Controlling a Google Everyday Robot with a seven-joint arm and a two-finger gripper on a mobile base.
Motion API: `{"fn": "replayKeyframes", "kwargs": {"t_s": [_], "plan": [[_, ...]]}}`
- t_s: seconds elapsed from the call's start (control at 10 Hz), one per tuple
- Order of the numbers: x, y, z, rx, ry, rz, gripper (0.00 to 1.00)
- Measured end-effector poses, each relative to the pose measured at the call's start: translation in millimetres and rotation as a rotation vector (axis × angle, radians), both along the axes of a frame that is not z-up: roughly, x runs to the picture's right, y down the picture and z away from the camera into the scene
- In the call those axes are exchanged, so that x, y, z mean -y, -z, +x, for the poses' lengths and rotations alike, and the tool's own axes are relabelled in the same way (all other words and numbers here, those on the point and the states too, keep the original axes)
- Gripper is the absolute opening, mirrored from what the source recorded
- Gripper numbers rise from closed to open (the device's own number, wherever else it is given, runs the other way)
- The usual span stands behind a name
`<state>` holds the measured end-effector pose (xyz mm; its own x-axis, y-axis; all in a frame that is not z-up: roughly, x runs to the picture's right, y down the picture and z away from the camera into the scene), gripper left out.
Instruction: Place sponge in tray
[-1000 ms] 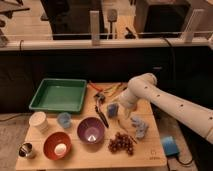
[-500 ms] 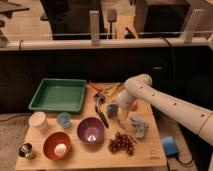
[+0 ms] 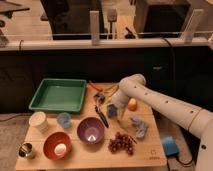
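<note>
Sponge (image 3: pixel 112 111), as I judge it, is the small pale-blue piece lying near the middle of the table (image 3: pixel 95 152), right under the gripper (image 3: pixel 114 106). It is not in the tray.

The white arm (image 3: pixel 160 102) reaches in from 4 o'clock. Over the last second its elbow has slid a little toward 9 o'clock and the forearm has dropped. The gripper end has barely left its spot over the pale-blue piece. The gripper is parted, and it does not have hold of anything. The pale-blue piece lies where it did a second ago, so I read this as the arm settling onto the grasp. The carry has not begun.

The green tray (image 3: pixel 37 102) sits at 10 o'clock from the gripper, well apart, with nothing in it. The path there looks fairly clear, crossing only the dark utensils just beside the gripper at 9 o'clock.

The purple bowl (image 3: pixel 91 131) stands at 7 o'clock, and the red bowl (image 3: pixel 57 145) lies further out the same way. The grapes (image 3: pixel 121 143) lie at 6 o'clock and a blue-grey cloth (image 3: pixel 139 127) at 5 o'clock. An orange fruit (image 3: pixel 132 104) sits just beside the gripper at 3 o'clock.

A brighter blue block (image 3: pixel 170 146) lies off the table's corner at 4 o'clock. The arm is not addressing it.
</note>
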<state>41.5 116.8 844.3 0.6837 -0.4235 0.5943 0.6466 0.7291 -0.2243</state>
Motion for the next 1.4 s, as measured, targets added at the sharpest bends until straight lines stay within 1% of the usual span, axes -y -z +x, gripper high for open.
{"fn": "replayKeyframes", "kwargs": {"t_s": [0.1, 0.2, 0.3, 0.4, 0.5, 0.6, 0.8, 0.9, 1.0, 1.1, 1.4], "plan": [[-2, -8.2, -1, 0.003, 0.001, -0.004, 0.73], [-6, -19.0, -1, 0.002, -0.001, -0.013, 0.61], [-7, -25.5, -1, 0.004, -0.002, -0.02, 0.51], [-8, -29.2, -2, 0.008, -0.001, -0.03, 0.42], [-9, -32.6, -2, 0.015, 0.002, -0.043, 0.3], [-10, -33.4, -2, 0.02, 0.005, -0.049, 0.22], [-10, -33.6, -1, 0.02, 0.007, -0.05, 0.03], [-10, -33.6, -1, 0.02, 0.007, -0.05, 0.0], [-10, -32.7, 0, 0.025, 0.007, -0.052, 0.0], [-7, -28.2, 2, 0.046, 0.003, -0.052, 0.0], [31, 7.1, -4, 0.12, -0.006, -0.02, 0.0]]}}
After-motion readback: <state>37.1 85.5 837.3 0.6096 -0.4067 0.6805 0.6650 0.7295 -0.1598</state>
